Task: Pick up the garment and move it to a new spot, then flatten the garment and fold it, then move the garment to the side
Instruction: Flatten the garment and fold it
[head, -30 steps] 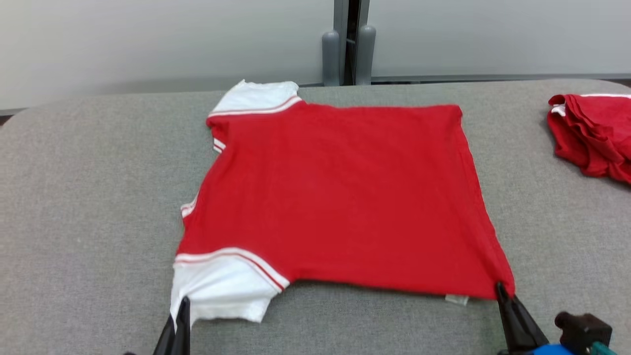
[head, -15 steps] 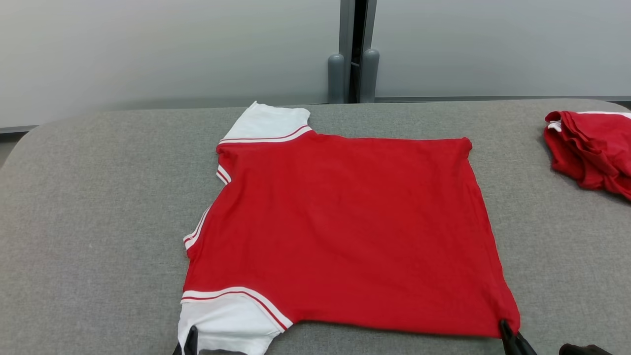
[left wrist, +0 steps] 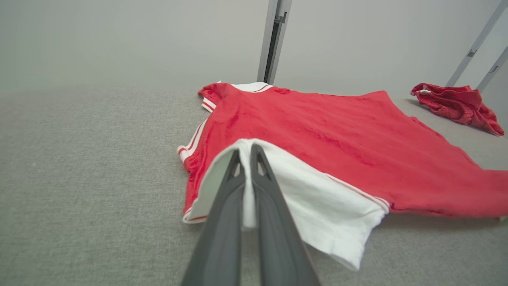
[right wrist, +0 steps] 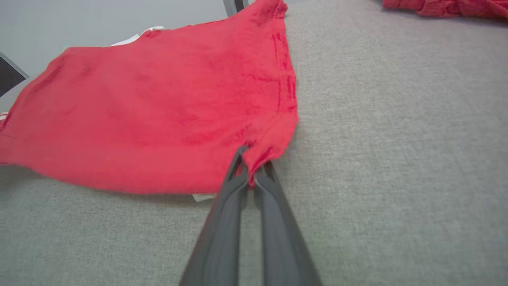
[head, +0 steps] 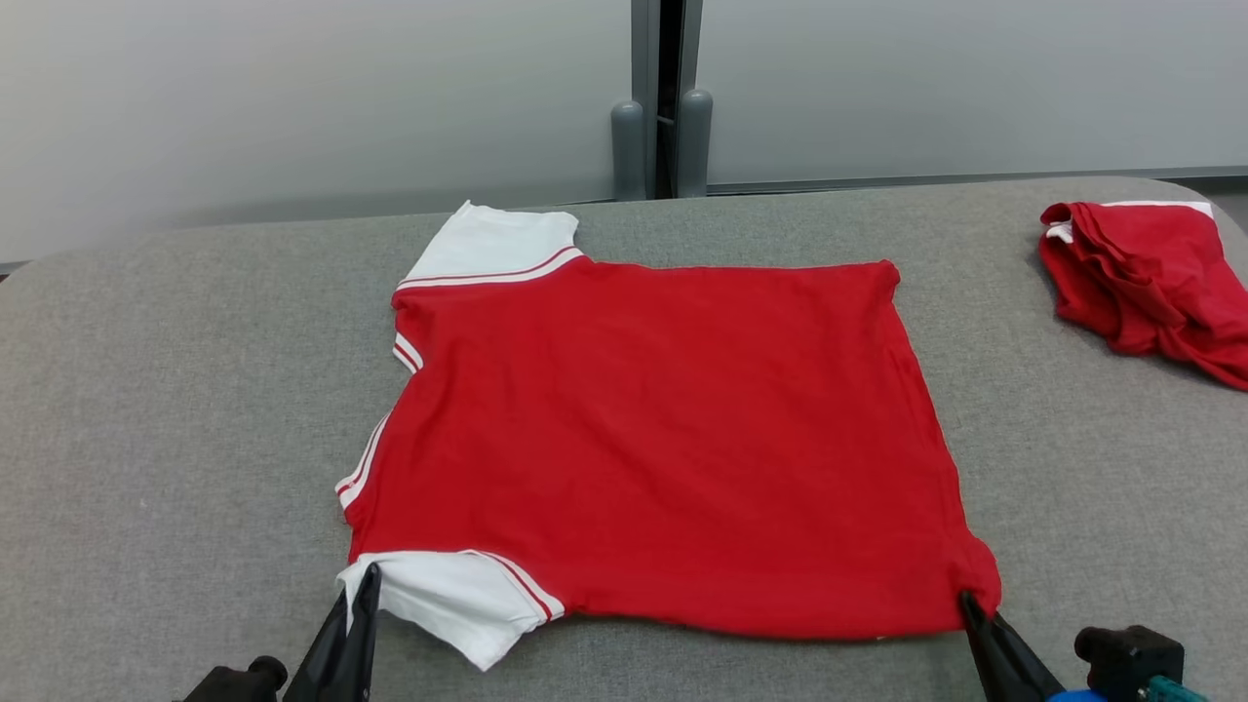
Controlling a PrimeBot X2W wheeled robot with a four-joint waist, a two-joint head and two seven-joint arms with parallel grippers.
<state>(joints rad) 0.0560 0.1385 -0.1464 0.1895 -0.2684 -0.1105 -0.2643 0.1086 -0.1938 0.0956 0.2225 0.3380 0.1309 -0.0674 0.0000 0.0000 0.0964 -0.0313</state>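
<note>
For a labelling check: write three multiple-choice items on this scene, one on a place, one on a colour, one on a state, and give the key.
1. The crumpled garment lies: A at the table's far right; B on the floor; C at the table's near left.
2. The shirt's sleeves are: A blue; B white; C black.
3. The left pincer is: A open above the shirt; B shut on nothing; C shut on the near sleeve.
Key: 1 A, it lies by the far right edge. 2 B, both show white. 3 C, white cloth is pinched between its fingers.
</note>
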